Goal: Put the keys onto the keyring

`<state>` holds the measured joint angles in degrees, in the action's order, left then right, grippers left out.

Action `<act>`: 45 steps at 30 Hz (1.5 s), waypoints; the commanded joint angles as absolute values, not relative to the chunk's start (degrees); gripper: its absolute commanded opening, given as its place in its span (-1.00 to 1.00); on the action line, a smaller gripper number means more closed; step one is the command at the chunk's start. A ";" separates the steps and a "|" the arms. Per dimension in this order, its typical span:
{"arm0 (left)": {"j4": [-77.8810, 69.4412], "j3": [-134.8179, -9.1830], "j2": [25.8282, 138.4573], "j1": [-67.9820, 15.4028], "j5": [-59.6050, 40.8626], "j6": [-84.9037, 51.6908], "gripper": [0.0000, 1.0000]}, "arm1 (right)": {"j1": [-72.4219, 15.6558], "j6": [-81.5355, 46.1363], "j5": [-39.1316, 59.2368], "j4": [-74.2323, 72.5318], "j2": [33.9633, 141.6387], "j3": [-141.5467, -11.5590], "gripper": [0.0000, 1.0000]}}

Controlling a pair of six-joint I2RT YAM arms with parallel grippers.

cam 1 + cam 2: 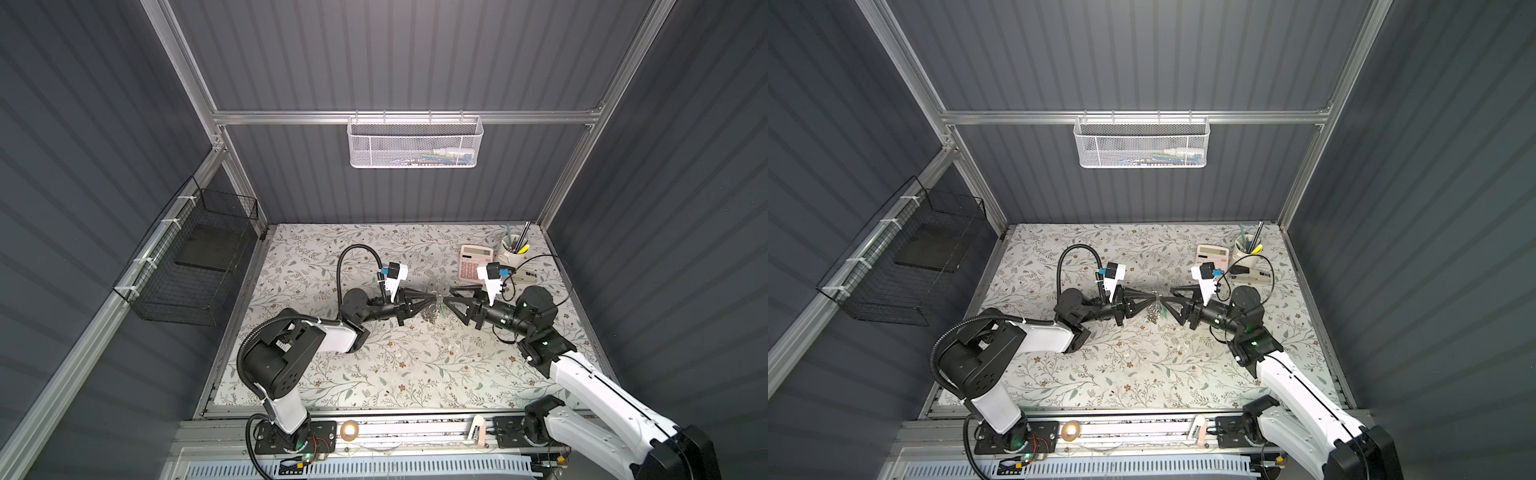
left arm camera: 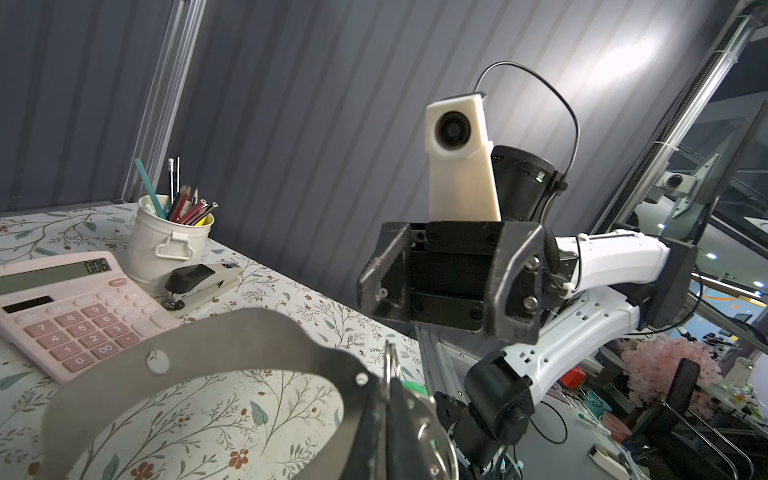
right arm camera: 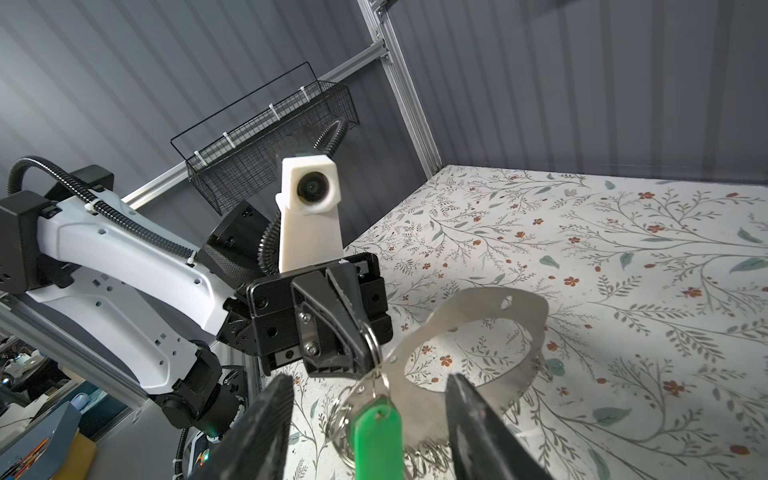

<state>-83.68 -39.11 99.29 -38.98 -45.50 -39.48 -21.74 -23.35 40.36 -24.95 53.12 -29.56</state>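
Inside the dark ribbed enclosure, over the floral tabletop point(image 1: 374, 374), the 2 arms meet mid-table. The left gripper point(image 1: 435, 298) is clamped shut on the keyring point(image 3: 478, 307), and the right gripper point(image 3: 369, 377) stands open with 1 finger on either side of the green key point(image 3: 376, 432). The key seems to hang from a small silvery loop point(image 3: 376, 353) at the left fingertips, long axis near vertical, holed end up and the rest pointing down. Threading looks about done, so the right gripper next closes on the green key before the left one opens.
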 commanded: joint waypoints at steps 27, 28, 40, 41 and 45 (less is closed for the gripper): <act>-44.82 -41.83 79.87 -38.98 -45.01 -14.68 -1.00 | -20.24 -27.31 45.10 -32.22 54.70 -27.93 0.21; -44.39 -41.91 79.80 -39.11 -45.13 -14.50 -1.00 | -20.37 -27.40 45.50 -32.34 54.91 -28.01 0.20; -44.81 -41.95 79.76 -39.55 -45.35 -14.70 -1.00 | -22.95 -26.86 49.66 -32.31 59.07 -30.25 -0.15; -44.95 -42.05 79.74 -39.55 -45.35 -14.84 -1.00 | -23.19 -26.64 49.74 -32.07 59.16 -30.30 -0.16; -46.16 -42.16 80.11 -39.55 -45.44 -15.62 -1.00 | -23.81 -26.04 49.92 -31.52 59.27 -30.60 -0.24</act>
<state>-43.55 -39.94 80.86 -39.29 -44.82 -15.59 -23.33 -26.79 48.66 -30.85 59.37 -28.99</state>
